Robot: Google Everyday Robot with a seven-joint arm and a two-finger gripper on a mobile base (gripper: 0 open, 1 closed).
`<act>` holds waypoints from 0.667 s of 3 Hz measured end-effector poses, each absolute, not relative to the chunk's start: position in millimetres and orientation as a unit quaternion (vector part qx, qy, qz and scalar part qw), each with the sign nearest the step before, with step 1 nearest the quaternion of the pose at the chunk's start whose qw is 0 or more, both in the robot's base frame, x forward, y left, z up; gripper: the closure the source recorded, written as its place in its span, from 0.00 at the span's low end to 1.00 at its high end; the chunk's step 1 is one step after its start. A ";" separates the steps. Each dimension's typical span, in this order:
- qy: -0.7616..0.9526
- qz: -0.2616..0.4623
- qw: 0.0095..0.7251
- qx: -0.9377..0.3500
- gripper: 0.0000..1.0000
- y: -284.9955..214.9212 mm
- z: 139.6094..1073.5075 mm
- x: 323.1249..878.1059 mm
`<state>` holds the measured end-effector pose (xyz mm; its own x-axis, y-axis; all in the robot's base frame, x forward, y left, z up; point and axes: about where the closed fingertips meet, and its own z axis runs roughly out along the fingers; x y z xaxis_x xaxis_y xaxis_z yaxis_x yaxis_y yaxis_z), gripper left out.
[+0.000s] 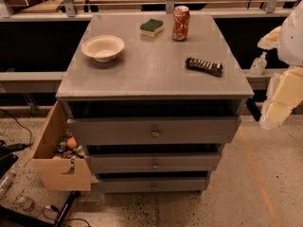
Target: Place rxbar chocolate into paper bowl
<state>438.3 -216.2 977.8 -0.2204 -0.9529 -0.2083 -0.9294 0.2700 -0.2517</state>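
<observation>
The rxbar chocolate (204, 66), a slim dark wrapped bar with pale lettering, lies flat on the grey cabinet top (151, 74) near its right front edge. The paper bowl (103, 47), shallow and off-white, stands empty on the left of the top. My arm shows as pale blurred segments at the frame's right edge, beside and off the cabinet. The gripper (277, 110) seems to be among the pale parts there, above the level of the top and well right of the bar. It holds nothing that I can see.
A red soda can (181, 23) stands upright at the back, with a green-and-yellow sponge (152, 27) to its left. A box at the lower left (59, 155) stands open with small items inside. A clear bottle (258, 64) stands behind on the right. Cables lie on the floor at left.
</observation>
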 end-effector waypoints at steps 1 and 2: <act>0.780 -0.036 0.162 -0.603 0.00 -216.2 977.8 438.3; 0.781 -0.041 0.196 -0.592 0.00 -220.0 980.7 454.6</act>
<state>454.6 -220.0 980.7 -0.2232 -0.9401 -0.2578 -0.9080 0.2967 -0.2958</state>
